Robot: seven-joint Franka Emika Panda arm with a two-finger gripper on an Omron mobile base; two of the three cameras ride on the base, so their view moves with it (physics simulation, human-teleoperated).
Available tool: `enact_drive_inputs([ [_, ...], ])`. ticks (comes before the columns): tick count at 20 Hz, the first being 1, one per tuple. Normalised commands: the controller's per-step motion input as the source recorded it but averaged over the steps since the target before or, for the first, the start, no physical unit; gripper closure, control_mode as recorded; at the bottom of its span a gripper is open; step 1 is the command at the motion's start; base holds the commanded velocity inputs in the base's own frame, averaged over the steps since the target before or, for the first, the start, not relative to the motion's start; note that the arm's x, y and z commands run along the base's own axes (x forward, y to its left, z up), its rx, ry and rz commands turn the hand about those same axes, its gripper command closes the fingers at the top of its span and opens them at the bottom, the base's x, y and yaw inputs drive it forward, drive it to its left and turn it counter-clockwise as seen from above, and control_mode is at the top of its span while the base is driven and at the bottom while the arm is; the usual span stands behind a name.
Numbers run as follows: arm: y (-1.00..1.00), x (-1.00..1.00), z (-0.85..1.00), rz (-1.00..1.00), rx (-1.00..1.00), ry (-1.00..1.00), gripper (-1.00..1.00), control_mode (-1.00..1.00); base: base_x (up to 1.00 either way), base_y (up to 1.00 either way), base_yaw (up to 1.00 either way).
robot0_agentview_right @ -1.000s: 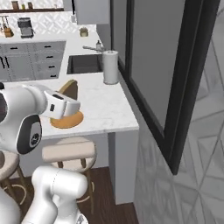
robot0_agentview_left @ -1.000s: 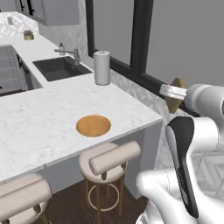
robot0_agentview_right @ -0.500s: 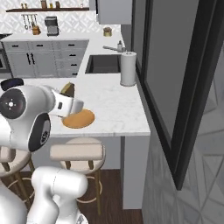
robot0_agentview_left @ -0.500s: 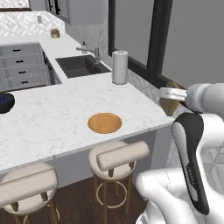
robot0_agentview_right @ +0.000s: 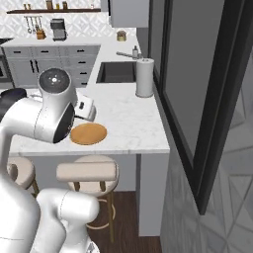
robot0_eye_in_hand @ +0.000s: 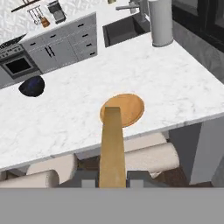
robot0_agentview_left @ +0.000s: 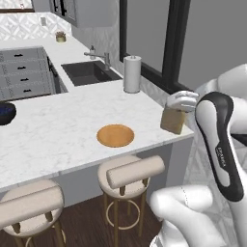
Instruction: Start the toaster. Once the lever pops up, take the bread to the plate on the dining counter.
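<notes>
The table [robot0_agentview_left: 58, 130], one white marble slab, ran across the left base view with two stools [robot0_agentview_left: 130, 171] tucked under its near edge. On it stood one paper roll [robot0_agentview_left: 132, 73] at about 1 o'clock from the plate, and one dark bowl [robot0_agentview_left: 6, 112] far off at about 9 o'clock. One sink [robot0_agentview_left: 89, 72] lay behind the roll.

The single plate [robot0_agentview_left: 115, 135] sat bare near the table's front edge, at about 6 o'clock from the roll.

The pincer [robot0_eye_in_hand: 111, 177] was shut tight on the one bread [robot0_eye_in_hand: 112, 144] slice, gripping its upper end, with the slice hanging down below the jaws. In the left base view the bread [robot0_agentview_left: 172, 120] hung at about 3 o'clock from the plate, off the table's corner and well apart from the plate. In the hand view its far tip overlapped the plate's [robot0_eye_in_hand: 129, 109] near rim, but that was only the line of sight.

Risks, as I judged them: letting go here would drop the slice on the table edge or the floor. Held edge-on, it might also land upright and topple off the small plate. A low approach could knock the slice against the table's corner.
</notes>
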Motion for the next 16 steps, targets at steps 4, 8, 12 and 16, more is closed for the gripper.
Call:
enact_drive_inputs([
  [4, 0.62, 0.34, -0.9, 0.05, 0.08, -0.32, 1.0, -1.0, 0.0, 0.0, 0.0],
  [8, 0.64, 0.63, -0.43, -0.01, 0.01, -0.14, 1.0, -1.0, 0.0, 0.0, 0.0],
  [12, 0.29, 0.7, 0.05, -0.06, -0.04, 0.16, 1.0, -1.0, 0.0, 0.0, 0.0],
  [16, 0.0, 0.67, -0.18, -0.14, -0.21, 0.04, 1.0, -1.0, 0.0, 0.0, 0.0],
])
